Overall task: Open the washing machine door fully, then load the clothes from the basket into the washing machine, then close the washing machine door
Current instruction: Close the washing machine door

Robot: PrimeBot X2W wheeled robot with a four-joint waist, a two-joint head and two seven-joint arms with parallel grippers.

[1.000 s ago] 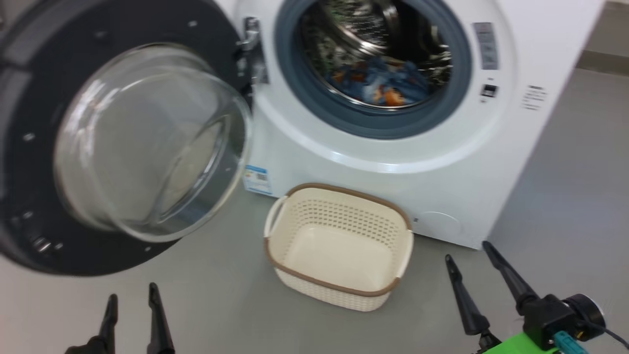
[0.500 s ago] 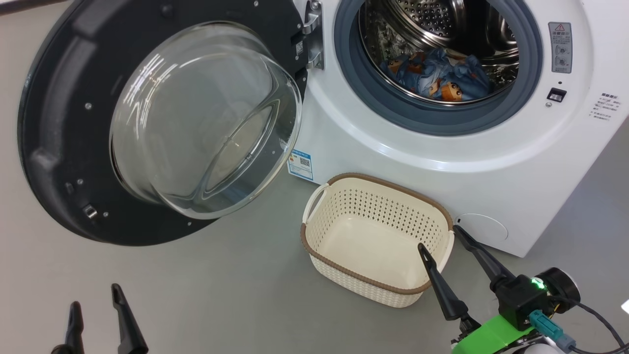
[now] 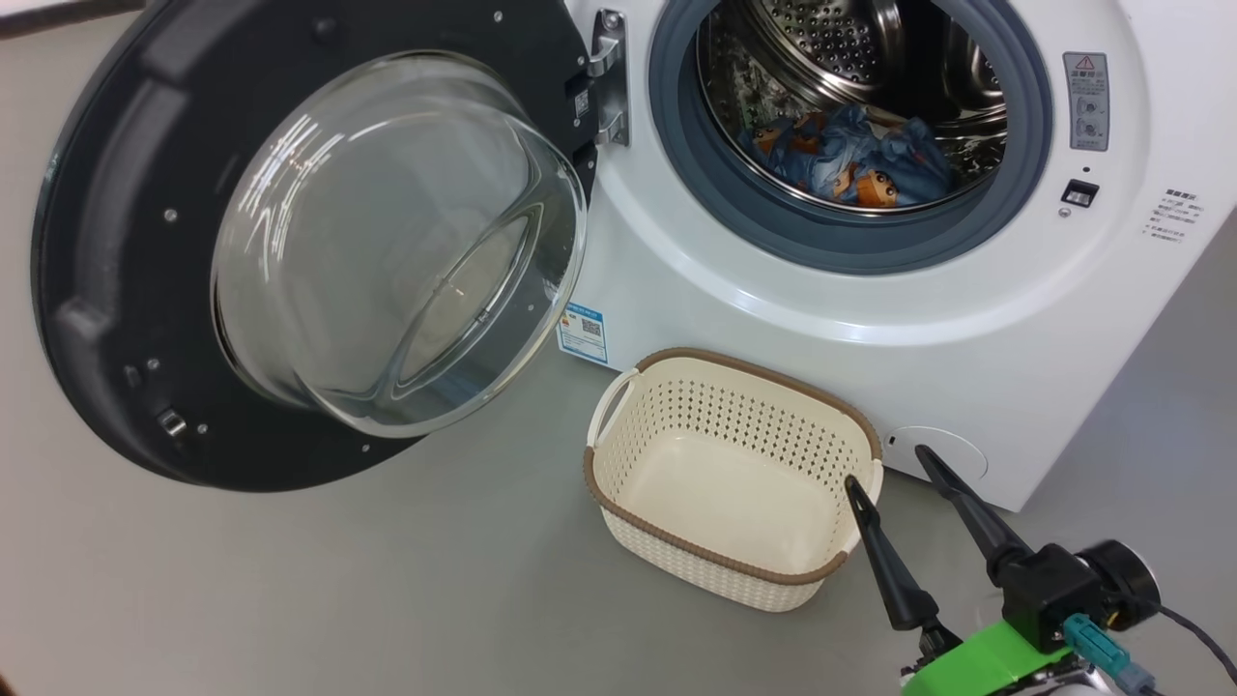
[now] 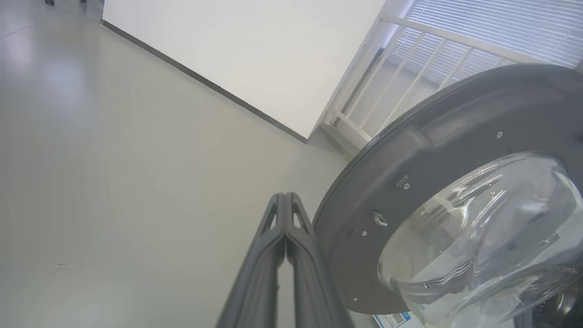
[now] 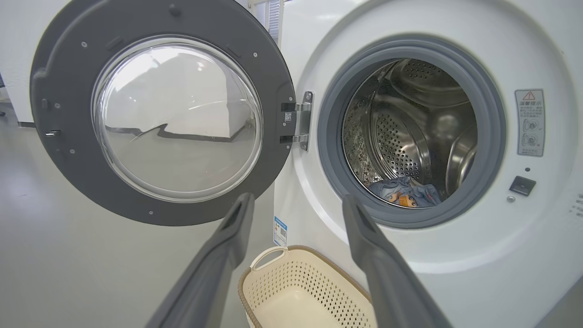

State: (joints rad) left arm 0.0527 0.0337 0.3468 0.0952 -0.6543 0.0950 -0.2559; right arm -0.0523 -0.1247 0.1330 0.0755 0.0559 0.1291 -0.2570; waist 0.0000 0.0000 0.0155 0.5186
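The washing machine [image 3: 734,319] stands with its door [image 3: 387,242] swung wide open to the left, glass bowl bulging toward me. The clothes [image 3: 841,159], blue with orange figures, lie inside the steel drum, and the right wrist view shows the clothes [image 5: 403,193] low in the drum. The cream basket [image 3: 754,367] sits empty on the floor before the machine. My right gripper [image 3: 887,469] hovers open at the basket's right end, holding nothing. In the right wrist view the right gripper [image 5: 298,200] faces the hinge. My left gripper [image 4: 284,198] is shut on nothing, beside the door [image 4: 432,150] rim's outer edge.
Grey floor [image 3: 290,580] spreads left of and in front of the basket. A blue label sticker [image 3: 583,333] and a round white flap [image 3: 942,454] mark the machine's lower front. A white wall [image 4: 237,54] with dark baseboard and a white railing [image 4: 364,91] stand beyond the door.
The head camera has turned, shifting the whole picture. My left gripper, open at the lower left before, has left the head view and its fingers have closed. The right gripper stays open.
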